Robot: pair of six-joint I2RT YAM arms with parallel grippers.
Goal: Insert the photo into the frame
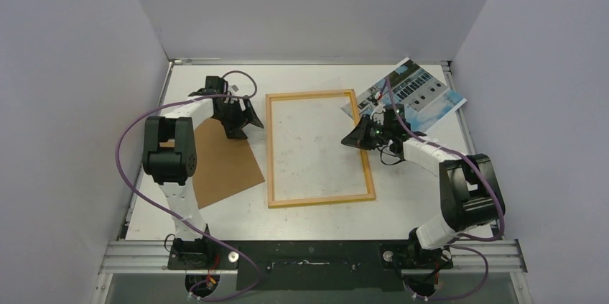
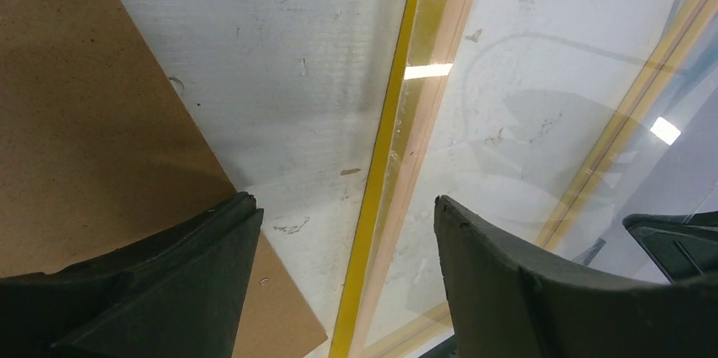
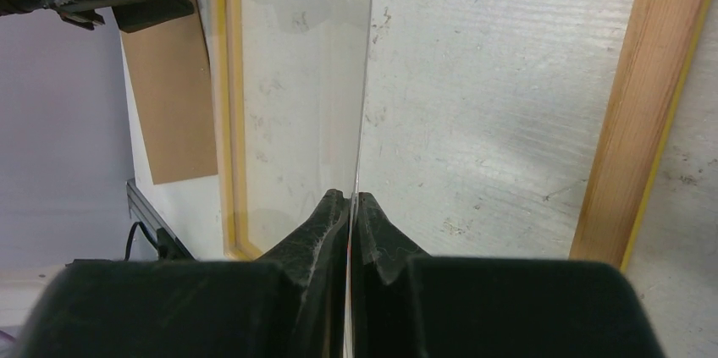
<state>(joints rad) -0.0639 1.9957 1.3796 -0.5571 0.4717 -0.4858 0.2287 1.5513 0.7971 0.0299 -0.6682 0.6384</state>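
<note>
The photo (image 1: pixel 411 95) lies on the table (image 1: pixel 215 77) at its far right corner, print side up, outside the frame (image 1: pixel 321 199) and partly under my right forearm; no claw touches it. The frame lies flat mid-table, wood back up, yellow showing only along its edges. The brown backing board (image 1: pixel 222 160) lies to its left.

My right claw (image 1: pixel 357 139) is closed on a clear pane (image 3: pixel 305 96): my wrist view shows the fingers (image 3: pixel 313 231) pinched on its thin edge, with the sheet tilted up over the frame's opening. My left claw (image 1: pixel 240 121) is open and grips nothing, its fingers (image 2: pixel 169 290) spread above the frame's left rail near the far corner.

I judge this to be the preparing step: the pane is being handled and the photo's turn has not come. Next, I think, the pane must settle flat inside the rails without sliding or flexing, perhaps steadied by my left claw. Then one claw must let go to fetch the photo.

My left arm stands with the elbow high, forearm reaching forward and inward. My right arm is folded at the table's right side, forearm stretched leftward to the frame's right rail.
</note>
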